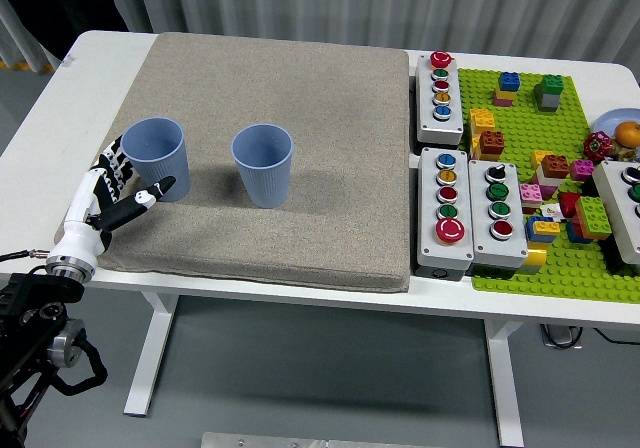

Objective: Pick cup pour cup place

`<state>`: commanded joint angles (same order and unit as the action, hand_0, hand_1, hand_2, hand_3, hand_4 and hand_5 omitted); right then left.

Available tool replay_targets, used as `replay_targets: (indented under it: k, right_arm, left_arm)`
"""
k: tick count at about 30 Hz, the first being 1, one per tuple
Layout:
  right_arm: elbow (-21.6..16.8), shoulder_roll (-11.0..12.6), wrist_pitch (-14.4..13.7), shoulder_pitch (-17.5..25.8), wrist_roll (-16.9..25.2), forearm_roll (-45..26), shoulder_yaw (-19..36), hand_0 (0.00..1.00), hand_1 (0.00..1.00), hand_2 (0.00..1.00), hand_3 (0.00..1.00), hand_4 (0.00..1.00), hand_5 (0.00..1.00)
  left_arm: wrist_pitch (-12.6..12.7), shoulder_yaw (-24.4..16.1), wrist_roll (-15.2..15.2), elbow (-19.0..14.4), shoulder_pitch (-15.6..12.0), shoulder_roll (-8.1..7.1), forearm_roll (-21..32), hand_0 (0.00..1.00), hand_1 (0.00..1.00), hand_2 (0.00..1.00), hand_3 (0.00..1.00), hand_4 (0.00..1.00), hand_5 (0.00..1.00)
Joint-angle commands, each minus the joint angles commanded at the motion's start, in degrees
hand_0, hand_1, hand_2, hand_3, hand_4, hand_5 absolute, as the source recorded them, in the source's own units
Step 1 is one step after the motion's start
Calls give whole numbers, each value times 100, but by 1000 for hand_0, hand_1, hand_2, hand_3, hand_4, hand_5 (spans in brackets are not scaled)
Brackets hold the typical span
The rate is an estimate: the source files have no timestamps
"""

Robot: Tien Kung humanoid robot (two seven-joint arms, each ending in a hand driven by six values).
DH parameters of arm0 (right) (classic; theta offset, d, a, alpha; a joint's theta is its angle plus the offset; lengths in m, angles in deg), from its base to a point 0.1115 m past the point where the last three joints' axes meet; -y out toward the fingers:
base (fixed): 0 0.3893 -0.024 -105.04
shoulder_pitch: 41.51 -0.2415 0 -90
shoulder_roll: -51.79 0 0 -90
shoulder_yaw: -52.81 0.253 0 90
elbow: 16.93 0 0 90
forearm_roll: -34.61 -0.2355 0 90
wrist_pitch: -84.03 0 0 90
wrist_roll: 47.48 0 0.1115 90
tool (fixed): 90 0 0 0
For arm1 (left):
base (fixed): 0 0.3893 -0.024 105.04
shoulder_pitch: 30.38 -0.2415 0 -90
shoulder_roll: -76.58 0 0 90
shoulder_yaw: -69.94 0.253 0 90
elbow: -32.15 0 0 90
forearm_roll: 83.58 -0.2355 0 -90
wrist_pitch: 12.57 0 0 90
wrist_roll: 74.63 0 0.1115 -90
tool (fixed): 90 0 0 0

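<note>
Two blue ribbed cups stand upright on a grey mat point(290, 98). The left cup point(157, 158) is near the mat's left edge; the right cup point(263, 165) stands about a cup's width to its right. My left hand point(125, 183) is open, fingers spread, right beside the left cup's near-left side: the thumb reaches under its front, the fingers lie behind its left wall. I cannot tell whether it touches the cup. The right hand is out of view.
Grey button boxes point(440, 96) point(446, 211) point(498, 213) line the mat's right edge. A green baseplate point(520, 128) with several coloured bricks lies at the right. The white table point(60, 108) shows left of the mat.
</note>
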<state>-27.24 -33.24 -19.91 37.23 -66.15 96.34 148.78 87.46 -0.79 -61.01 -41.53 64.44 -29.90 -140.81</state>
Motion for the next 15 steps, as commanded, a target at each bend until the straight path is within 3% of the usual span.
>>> replay_targets:
  k: [15]
  right_arm:
    - [0, 10, 9, -38, 10, -15, 0, 700, 628, 558, 562, 2, 24]
  left_arm:
    - [6, 169, -11, 144, 295, 52, 80, 979, 969, 998, 998, 956, 256]
